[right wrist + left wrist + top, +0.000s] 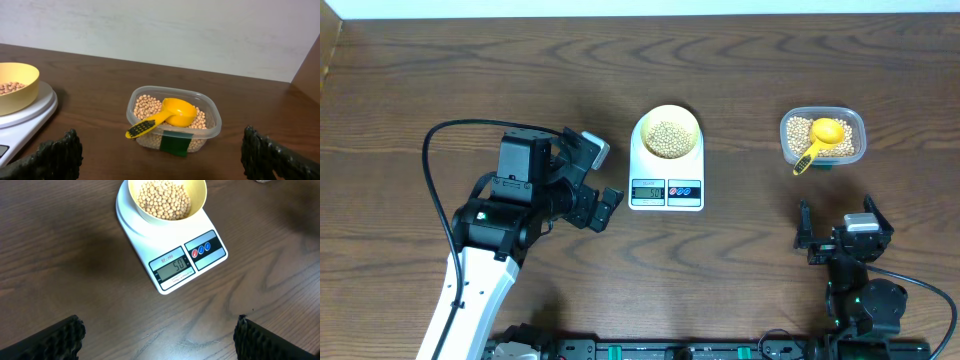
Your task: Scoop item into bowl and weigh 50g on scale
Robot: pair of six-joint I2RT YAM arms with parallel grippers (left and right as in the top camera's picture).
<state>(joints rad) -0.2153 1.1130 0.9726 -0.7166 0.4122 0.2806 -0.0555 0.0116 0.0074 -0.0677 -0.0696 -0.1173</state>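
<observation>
The pale yellow bowl [693,127] [201,200] [20,97] stands on the white scale [666,172] [145,240] [27,120], holding a heap of beige beans [667,138] [164,199]. The scale's display [173,266] reads 50. My left gripper [604,180] [160,340] hovers open over bare table just left of and in front of the scale. My right gripper [838,225] [160,160] is open near the front edge, below the clear tub [855,125] [210,125]. Nothing is between either pair of fingers.
The clear tub at the right holds more beans [145,105] and a bright yellow scoop [820,138] [170,114], its handle sticking out over the tub's front-left rim. A green label [176,142] marks the tub's near wall.
</observation>
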